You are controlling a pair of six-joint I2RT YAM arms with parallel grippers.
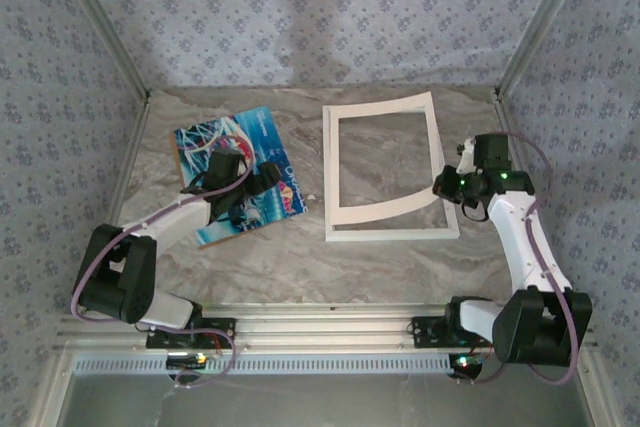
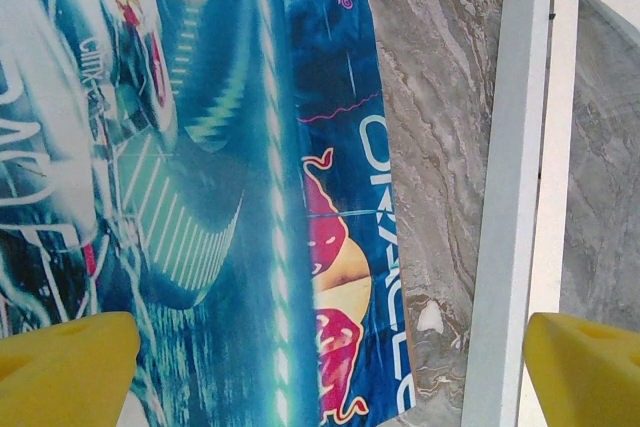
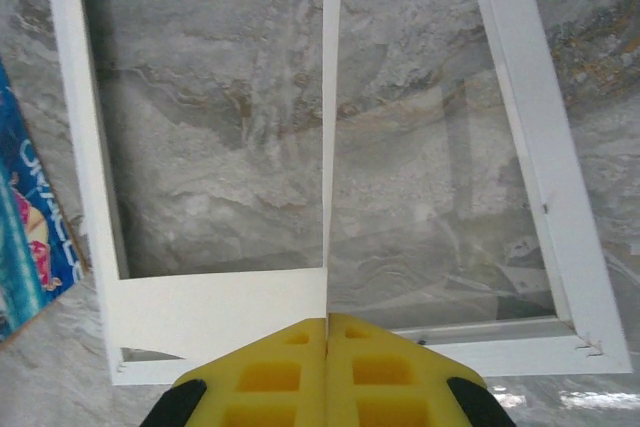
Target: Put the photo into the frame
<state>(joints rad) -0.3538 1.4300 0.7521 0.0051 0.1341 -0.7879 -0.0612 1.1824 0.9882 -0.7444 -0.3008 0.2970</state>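
Patterned blue-grey walls close in a grey marbled table, and the frame lies flat on it. It is white and thin-railed, and its long sides appear to run from the arms' edge toward the back wall. Its pane shows the marble through it with a faint reflection.

The photo lies left of the frame, picture side up, blue-teal with red and white marks. It is near the frame but apart from it, with a strip of bare marble between them. Its long axis runs roughly the same way as the frame's but is skewed, so that its near end is swung toward the frame's left rail. The lettering runs along the edge that faces the frame. A thin brown edge peeps from under the photo on the opposite side.

A thin white card mount with a window cut in it sits over the frame. It is bowed and raised on the frame's right side.

The right gripper, at the frame's right rail, has its yellow fingers pressed together on that mount's edge. The left gripper is over the photo left of the frame, its fingers spread wide and holding nothing. They do not touch the paper.
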